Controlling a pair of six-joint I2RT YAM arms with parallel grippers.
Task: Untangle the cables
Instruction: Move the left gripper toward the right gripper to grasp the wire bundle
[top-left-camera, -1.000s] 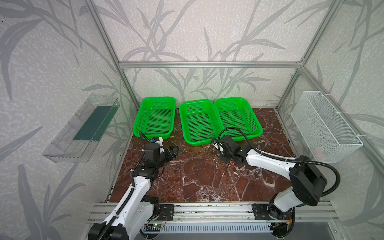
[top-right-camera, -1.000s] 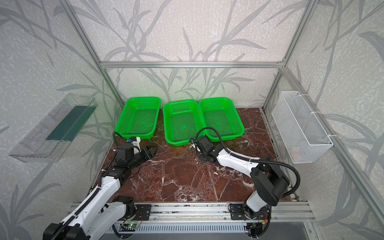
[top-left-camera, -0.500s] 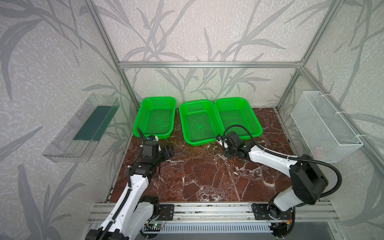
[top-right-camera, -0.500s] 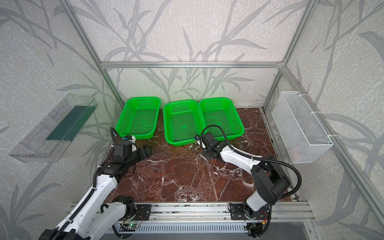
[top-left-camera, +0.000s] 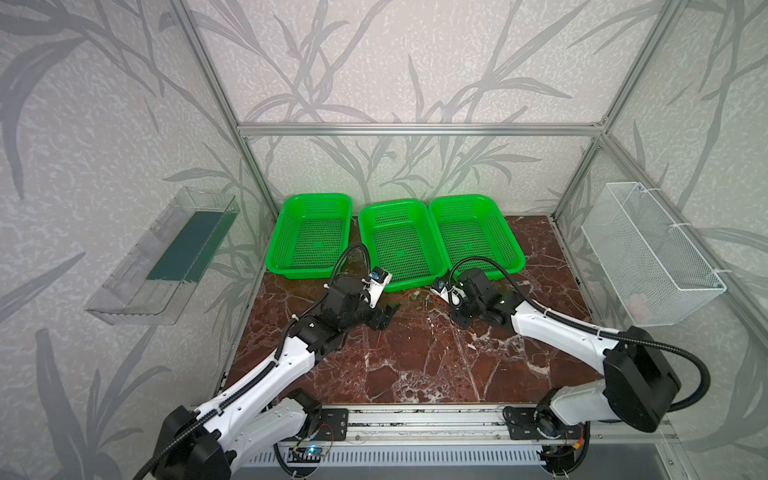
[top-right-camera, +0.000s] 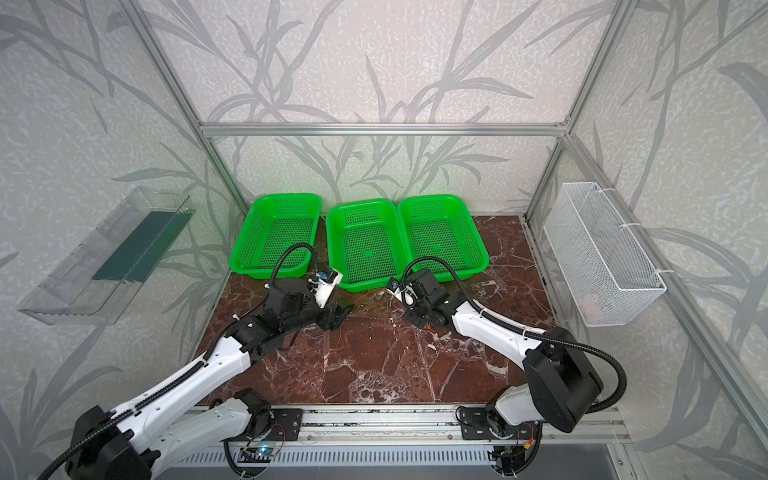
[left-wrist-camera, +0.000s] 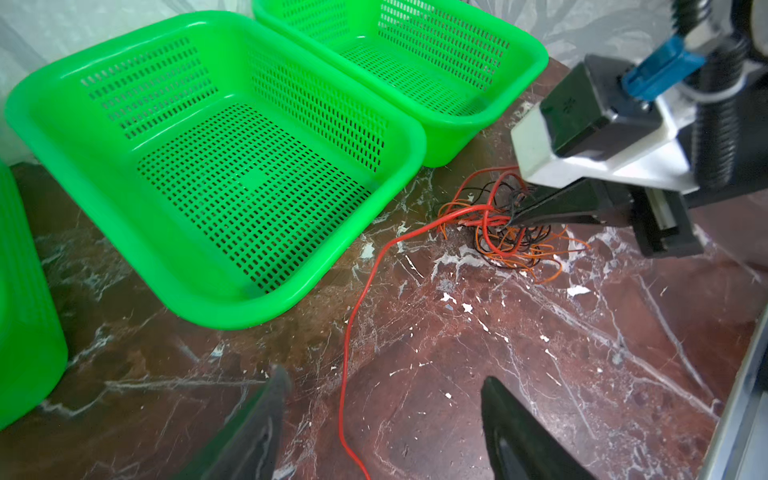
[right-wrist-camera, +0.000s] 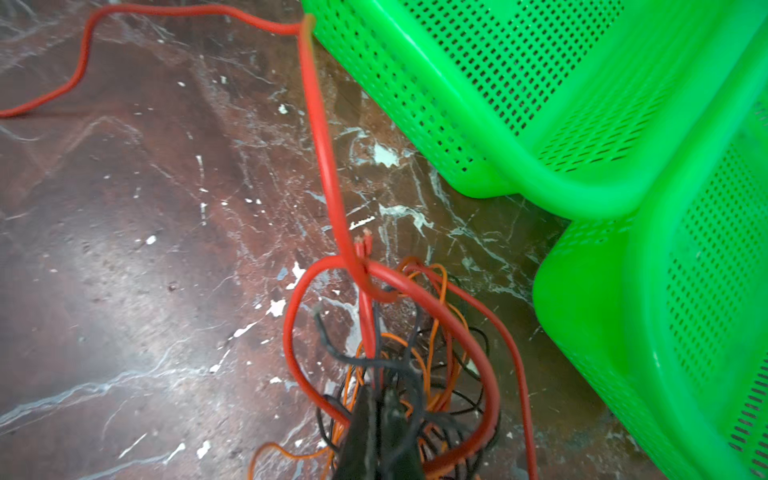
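Observation:
The cables (left-wrist-camera: 503, 237) are a tangle of thin red, orange and black wires on the marble table, just in front of the green baskets. My right gripper (right-wrist-camera: 380, 392) is shut on strands in the middle of that tangle (right-wrist-camera: 415, 353); in the left wrist view its closed tip (left-wrist-camera: 513, 218) sits in the bundle. One long red cable (left-wrist-camera: 347, 332) trails out of the tangle across the table and passes between the fingers of my left gripper (left-wrist-camera: 384, 376), which is open and does not touch it. In both top views the left gripper (top-left-camera: 388, 313) (top-right-camera: 345, 311) is left of the right gripper (top-left-camera: 459, 320).
Three green perforated baskets (top-left-camera: 291, 272) (top-left-camera: 409, 284) (top-left-camera: 517, 257) stand in a row at the back of the table, close behind both grippers. A white wire basket (top-left-camera: 648, 253) hangs on the right wall. A clear tray (top-left-camera: 162, 257) hangs on the left wall.
My left arm has swung from the table's left side towards the middle, over the trailing red cable. My right gripper has shifted slightly to the right and stays shut on the tangle.

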